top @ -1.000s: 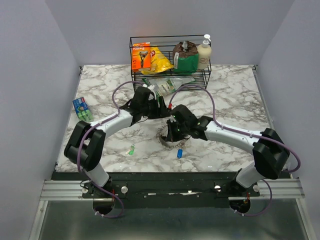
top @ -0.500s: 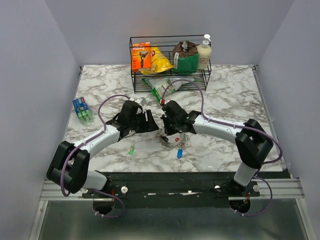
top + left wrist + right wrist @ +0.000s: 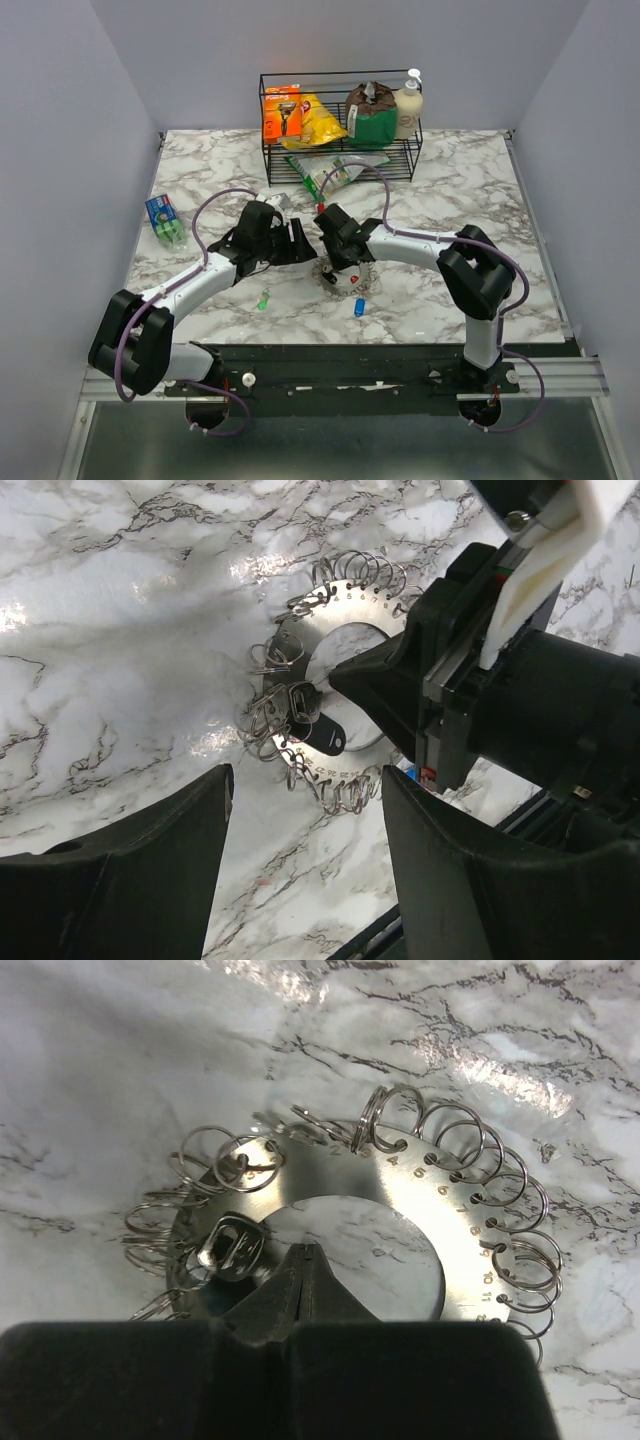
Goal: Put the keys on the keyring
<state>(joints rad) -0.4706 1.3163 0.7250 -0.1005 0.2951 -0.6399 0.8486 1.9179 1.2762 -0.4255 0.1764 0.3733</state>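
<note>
The keyring point(image 3: 470, 1210) is a flat silver ring plate with numbered holes, fringed with several small wire rings. It lies on the marble top point(image 3: 470, 215) and also shows in the left wrist view point(image 3: 345, 610) and the top view point(image 3: 362, 277). A small dark oval key fob lies on its left rim. My right gripper point(image 3: 305, 1252) is shut, its tip inside the ring's centre hole point(image 3: 340, 675). My left gripper point(image 3: 305, 780) is open and empty, hovering just left of the ring point(image 3: 303, 243). A green-headed key point(image 3: 263, 299) and a blue-headed key point(image 3: 359, 307) lie loose nearer the front.
A black wire basket point(image 3: 340, 150) with a bottle and packets stands at the back. A green packet point(image 3: 325, 172) lies in front of it. A small blue-green box point(image 3: 164, 220) sits at the left edge.
The right gripper has come down to the ring. The right gripper has turned and its elbow has swung in; the left arm has drawn back toward the front left.
</note>
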